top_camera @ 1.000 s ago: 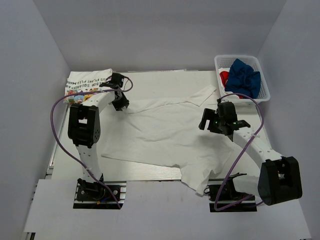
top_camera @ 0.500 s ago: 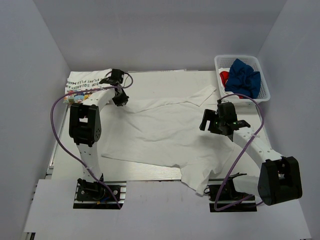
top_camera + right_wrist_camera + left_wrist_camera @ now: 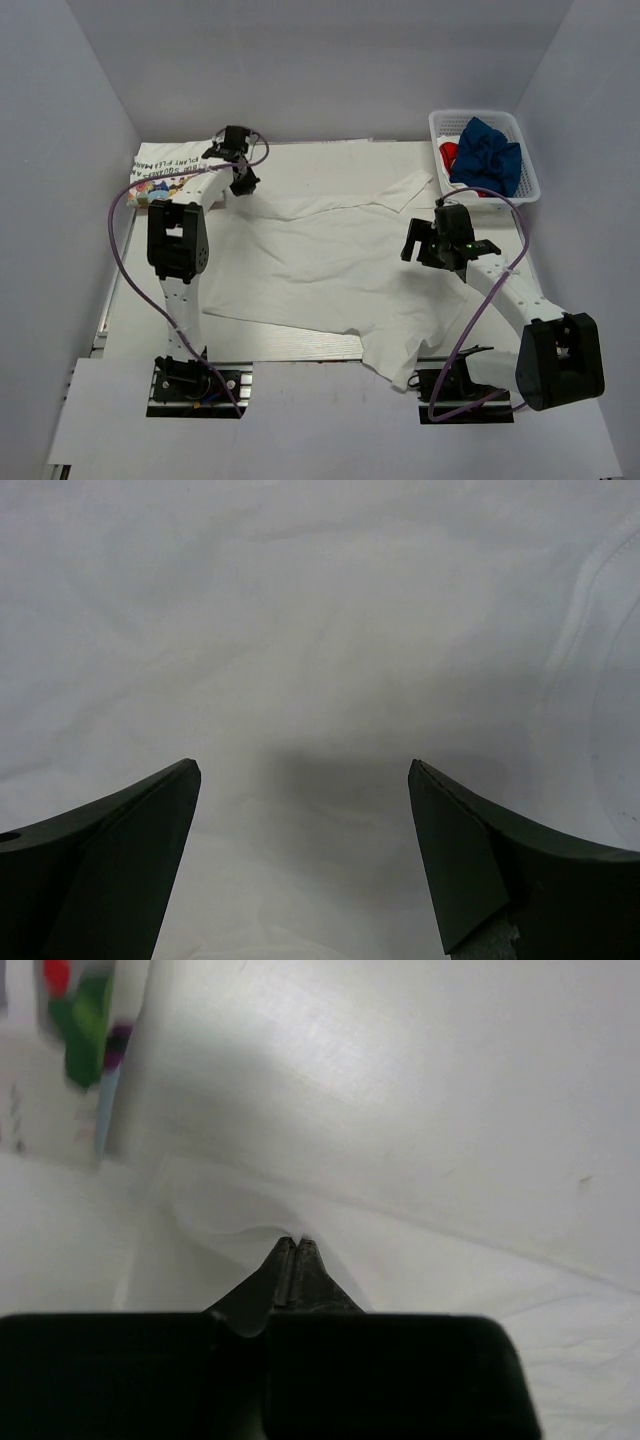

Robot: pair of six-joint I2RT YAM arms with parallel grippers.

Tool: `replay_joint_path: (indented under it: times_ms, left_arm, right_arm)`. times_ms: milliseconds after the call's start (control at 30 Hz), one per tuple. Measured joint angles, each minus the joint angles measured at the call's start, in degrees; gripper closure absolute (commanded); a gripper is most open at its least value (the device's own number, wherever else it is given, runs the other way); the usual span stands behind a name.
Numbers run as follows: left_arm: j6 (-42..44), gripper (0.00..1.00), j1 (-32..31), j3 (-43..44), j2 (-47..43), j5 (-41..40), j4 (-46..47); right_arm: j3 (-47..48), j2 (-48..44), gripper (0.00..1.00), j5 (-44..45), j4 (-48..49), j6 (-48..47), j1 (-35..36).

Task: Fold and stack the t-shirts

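A plain white t-shirt (image 3: 330, 260) lies spread flat across the table, one end hanging over the near edge. My left gripper (image 3: 243, 183) is at its far left corner, shut on a puckered edge of the cloth (image 3: 450, 1300), its tips (image 3: 297, 1241) pressed together. My right gripper (image 3: 420, 243) hovers open over the shirt's right side, white cloth (image 3: 320, 630) showing between its fingers and nothing held. A folded white t-shirt with colourful print and black lettering (image 3: 170, 168) (image 3: 85, 1050) sits at the far left corner, just left of the left gripper.
A white lattice basket (image 3: 475, 114) stands at the far right, holding a crumpled navy blue t-shirt (image 3: 485, 155) and a white one with red on it (image 3: 448, 152). Grey walls close the table in on three sides.
The left gripper has moved toward the far edge of the table and shut on the shirt's corner. The right arm has stayed put.
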Motion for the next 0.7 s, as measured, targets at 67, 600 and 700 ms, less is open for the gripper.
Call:
replay_joint_path:
  times_ms: [67,600,700]
  left_arm:
    - [0.24,1.0,0.0,6.45,2.84,0.0,0.9]
    - [-3.56,0.0,1.27,26.75,23.21,-1.18,16.46]
    - [-2.08,0.0,0.92,25.9,20.79,1.9,16.96]
  right_arm:
    - [0.02,0.11,0.1,0.02,0.17,-0.04,0.02]
    - [3.76,2.97,0.1,3.41,1.86,-1.95,-0.02]
    - [4.9,3.48,0.1,3.15,2.6,-2.34,-0.02]
